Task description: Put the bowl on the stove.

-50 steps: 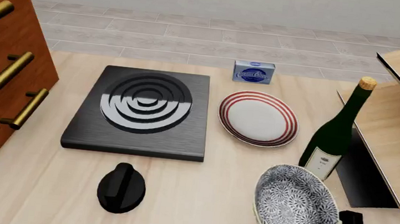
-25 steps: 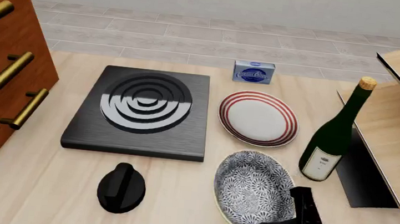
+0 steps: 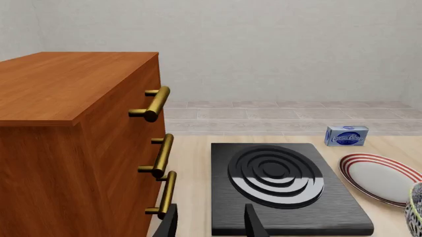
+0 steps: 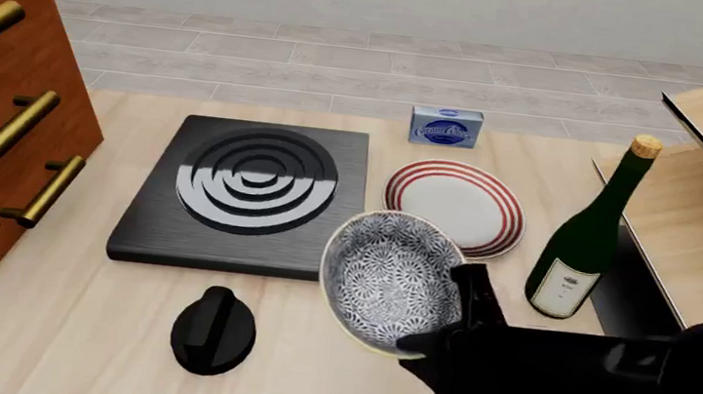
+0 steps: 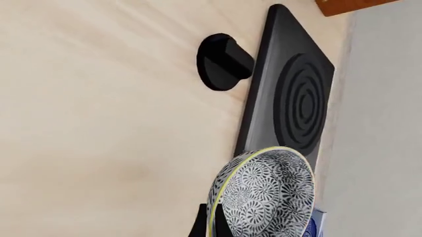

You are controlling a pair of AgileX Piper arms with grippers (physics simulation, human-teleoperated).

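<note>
Deep round floral-patterned bowl (image 4: pixel 392 278) is tilted and off the table, rim pinched by the right gripper (image 4: pixel 430 341), overlapping the flat black square ringed stove (image 4: pixel 247 196) at its right front corner. Stove centre lies forward-left of the bowl. Left gripper (image 3: pixel 211 222): 2 fingers spread, holding nothing, parked by the wooden drawer cabinet (image 3: pixel 79 148).

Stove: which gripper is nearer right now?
Right. The right gripper, shut on the bowl, sits just off the stove's near right corner. The left gripper, open, hangs back past its near left corner.
</note>
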